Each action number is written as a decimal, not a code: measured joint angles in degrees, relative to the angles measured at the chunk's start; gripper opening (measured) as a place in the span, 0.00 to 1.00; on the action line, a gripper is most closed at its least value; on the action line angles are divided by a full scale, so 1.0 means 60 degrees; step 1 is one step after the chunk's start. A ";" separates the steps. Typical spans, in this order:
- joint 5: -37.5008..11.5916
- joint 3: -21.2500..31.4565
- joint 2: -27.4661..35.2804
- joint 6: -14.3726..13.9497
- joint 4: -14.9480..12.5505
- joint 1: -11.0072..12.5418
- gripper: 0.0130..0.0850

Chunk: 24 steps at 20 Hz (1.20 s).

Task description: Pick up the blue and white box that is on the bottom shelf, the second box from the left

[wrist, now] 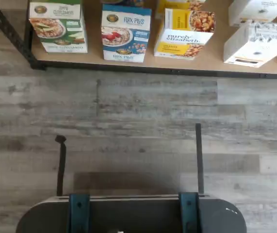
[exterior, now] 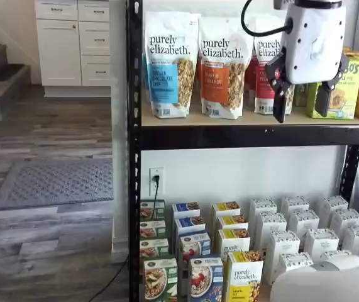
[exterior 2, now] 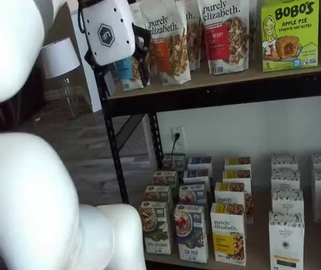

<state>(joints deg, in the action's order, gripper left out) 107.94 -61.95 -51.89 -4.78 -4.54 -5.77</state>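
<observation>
Shelf views show my tool hanging high with fingers apart, well above the blue and white box fronting its row on the bottom shelf for easy reach.

On the bottom shelf, the blue and white box stood at the front of its row, between the green-banded box on its left and the purely elizabeth box on its right. More boxes alike lined up behind each. The end effector hung well above, before the upper shelf's granola bags.
</observation>
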 joint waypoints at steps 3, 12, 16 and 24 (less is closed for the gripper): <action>-0.0183 0.0112 -0.0033 0.0026 0.0120 0.0072 1.00; -0.0785 0.0723 -0.0032 -0.0207 0.0284 -0.0082 1.00; -0.1159 0.1142 -0.0037 -0.0337 0.0249 -0.0194 1.00; -0.2756 0.2879 -0.0382 -0.0465 0.0453 -0.0212 1.00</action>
<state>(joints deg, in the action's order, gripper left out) 91.41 -44.67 -54.18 -7.57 -1.82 -7.04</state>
